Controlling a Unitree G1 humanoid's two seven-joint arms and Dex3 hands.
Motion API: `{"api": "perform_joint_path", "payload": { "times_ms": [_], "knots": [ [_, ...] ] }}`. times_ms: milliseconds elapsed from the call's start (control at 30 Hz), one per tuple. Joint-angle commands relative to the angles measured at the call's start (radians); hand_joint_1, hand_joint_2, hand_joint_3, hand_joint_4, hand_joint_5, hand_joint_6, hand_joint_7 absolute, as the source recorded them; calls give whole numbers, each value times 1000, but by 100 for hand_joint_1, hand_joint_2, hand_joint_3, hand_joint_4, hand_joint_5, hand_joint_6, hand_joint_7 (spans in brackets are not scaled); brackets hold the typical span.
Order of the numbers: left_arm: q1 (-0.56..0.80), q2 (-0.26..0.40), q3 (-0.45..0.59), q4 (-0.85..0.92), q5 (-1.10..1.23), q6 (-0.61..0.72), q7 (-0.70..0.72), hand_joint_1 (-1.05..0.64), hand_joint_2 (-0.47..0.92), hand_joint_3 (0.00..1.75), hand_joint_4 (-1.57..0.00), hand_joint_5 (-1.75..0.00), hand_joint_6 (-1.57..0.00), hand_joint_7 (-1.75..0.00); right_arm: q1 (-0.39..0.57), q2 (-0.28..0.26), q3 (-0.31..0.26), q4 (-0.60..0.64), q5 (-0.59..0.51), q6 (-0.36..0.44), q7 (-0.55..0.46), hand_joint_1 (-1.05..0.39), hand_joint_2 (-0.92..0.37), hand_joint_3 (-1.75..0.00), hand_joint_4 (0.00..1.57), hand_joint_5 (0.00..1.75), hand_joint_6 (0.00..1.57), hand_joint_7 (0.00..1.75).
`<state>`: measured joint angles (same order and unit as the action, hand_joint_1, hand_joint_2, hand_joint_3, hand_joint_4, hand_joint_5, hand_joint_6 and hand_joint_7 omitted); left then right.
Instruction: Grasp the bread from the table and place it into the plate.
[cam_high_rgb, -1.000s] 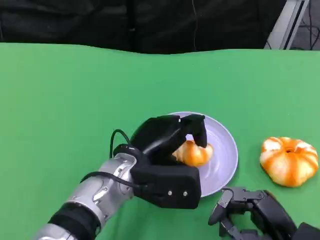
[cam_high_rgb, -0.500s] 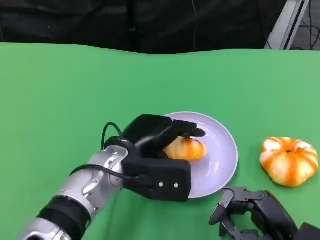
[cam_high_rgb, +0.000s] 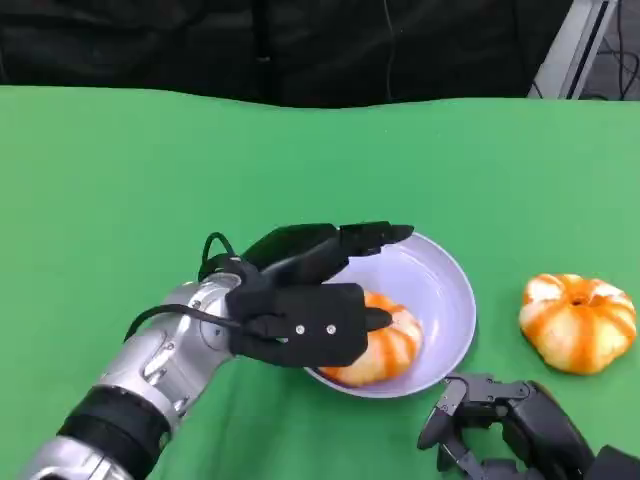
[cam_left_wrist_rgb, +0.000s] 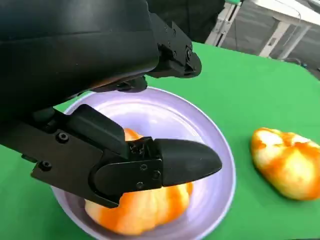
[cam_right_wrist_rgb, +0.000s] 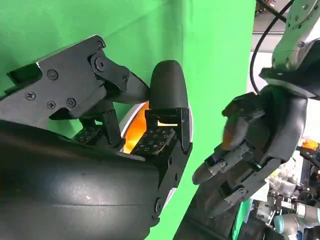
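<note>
We see the bread (cam_high_rgb: 375, 350) now lying in the plate (cam_high_rgb: 445, 290), released within the last second; our left hand (cam_high_rgb: 300, 300) hovers over it with fingers spread apart, holding nothing (placement looks done). The right hand (cam_high_rgb: 500, 425) rests nearly closed on the tabletop (cam_high_rgb: 150, 180).

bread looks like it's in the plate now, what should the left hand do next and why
Probably lift the left hand up and back, clear of the plate. The bread already lies inside the plate, and the hand's fingers are spread above it rather than closed on it, so nothing is left to hold. A second bread sits on the table beside the plate.
</note>
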<state>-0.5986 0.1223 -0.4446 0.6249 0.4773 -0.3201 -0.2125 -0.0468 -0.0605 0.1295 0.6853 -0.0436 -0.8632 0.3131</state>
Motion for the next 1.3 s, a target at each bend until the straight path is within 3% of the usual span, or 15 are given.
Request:
{"api": "perform_joint_path", "payload": {
  "times_ms": [33, 433, 567, 900, 1067, 1300],
  "knots": [
    [35, 13, 58, -17, -107, -44, -47, -101, 92, 89, -28, -1, -19, 0, -5, -19, -5, 2, -6, -13, -6, -16, -62, -96, 82, 145, 86, 113],
    [63, -2, 110, -30, -240, -75, -124, -97, 92, 82, -27, 0, -20, -1, -7, -17, -6, 10, 1, -23, -1, -14, -63, -94, 84, 143, 87, 113],
    [163, -46, 193, -132, -398, -17, -148, -89, 92, 81, -27, 0, -24, -2, -7, -13, -5, 8, 7, -19, 3, -13, -63, -95, 84, 143, 88, 113],
    [183, -48, 202, -178, -408, 25, -163, -88, 92, 81, -27, 0, -25, -1, -7, -13, -5, 9, 10, -18, 5, -13, -62, -97, 83, 145, 87, 114],
    [365, -125, 325, -329, -618, 52, -144, -84, 92, 72, -44, -5, -36, -3, -12, -14, -7, 21, 19, -17, 16, -15, -61, -97, 83, 146, 87, 114],
    [413, -143, 377, -340, -700, 56, -173, -84, 92, 68, -52, -6, -41, -3, -14, -14, -9, 27, 23, -24, 24, -15, -61, -98, 82, 147, 87, 114]
  ]
}}
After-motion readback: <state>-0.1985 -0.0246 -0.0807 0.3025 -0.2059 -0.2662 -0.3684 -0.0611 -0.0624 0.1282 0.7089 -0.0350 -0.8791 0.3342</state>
